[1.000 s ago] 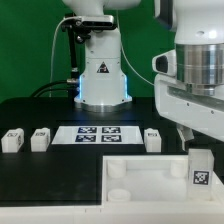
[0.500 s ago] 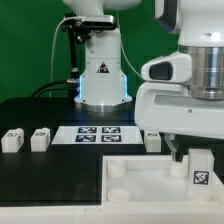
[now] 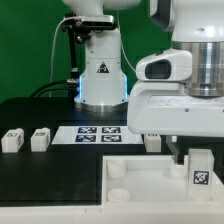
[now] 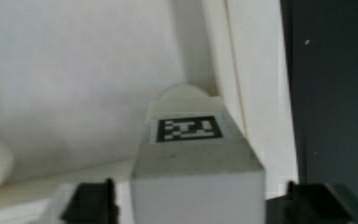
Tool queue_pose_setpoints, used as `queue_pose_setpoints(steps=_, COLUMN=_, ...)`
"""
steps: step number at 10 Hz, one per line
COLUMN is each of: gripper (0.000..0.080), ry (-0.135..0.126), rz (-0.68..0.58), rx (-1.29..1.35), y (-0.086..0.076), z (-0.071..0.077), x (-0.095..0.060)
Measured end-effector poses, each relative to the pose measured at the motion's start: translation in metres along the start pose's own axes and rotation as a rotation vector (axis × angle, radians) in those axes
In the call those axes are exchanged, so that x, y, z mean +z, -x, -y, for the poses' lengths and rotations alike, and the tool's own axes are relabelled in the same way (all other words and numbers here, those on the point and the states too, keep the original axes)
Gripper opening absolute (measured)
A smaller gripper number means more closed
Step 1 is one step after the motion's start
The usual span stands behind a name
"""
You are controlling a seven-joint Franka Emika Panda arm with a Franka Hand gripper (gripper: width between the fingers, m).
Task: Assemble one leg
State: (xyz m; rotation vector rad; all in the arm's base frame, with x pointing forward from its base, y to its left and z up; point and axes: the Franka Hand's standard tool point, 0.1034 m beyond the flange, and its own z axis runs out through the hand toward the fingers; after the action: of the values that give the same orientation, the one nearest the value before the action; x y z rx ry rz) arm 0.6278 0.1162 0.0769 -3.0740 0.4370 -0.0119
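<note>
The leg stands upright on the tabletop, at the corner toward the exterior view's right, its tag facing the camera, and the arm hangs right over it. In the wrist view the gripper straddles the leg, one dark finger on each side with a sliver of gap showing, so the jaws look spread and not yet biting, though I cannot be certain of contact.

Here's the risk: the leg is tall and narrow, and if one finger reaches it first the leg could tip against the tabletop's raised rim and end up clamped askew. A skewed grip would spoil lining the leg up with a corner socket.

The other risk is a grip too high — the leg could pivot between the fingers once lifted. Three more loose legs wait beyond the tabletop, beside the marker board, the rightmost partly hidden behind the gripper.
</note>
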Motion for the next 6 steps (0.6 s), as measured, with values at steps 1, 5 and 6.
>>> queue_pose_setpoints(steps=1, gripper=0.0392, ry=0.000, rz=0.001, rx=0.107, y=0.0002, z=0.0000, x=0.0002)
queue_pose_setpoints(steps=5, gripper=0.0292, ry=0.010, rz=0.016, rx=0.587, y=-0.0018, z=0.0000, x=0.0002)
queue_pose_setpoints(steps=6, gripper=0.0292, ry=0.028, rz=0.035, rx=0.786, y=-0.0038, z=-0.0003, x=-0.0003)
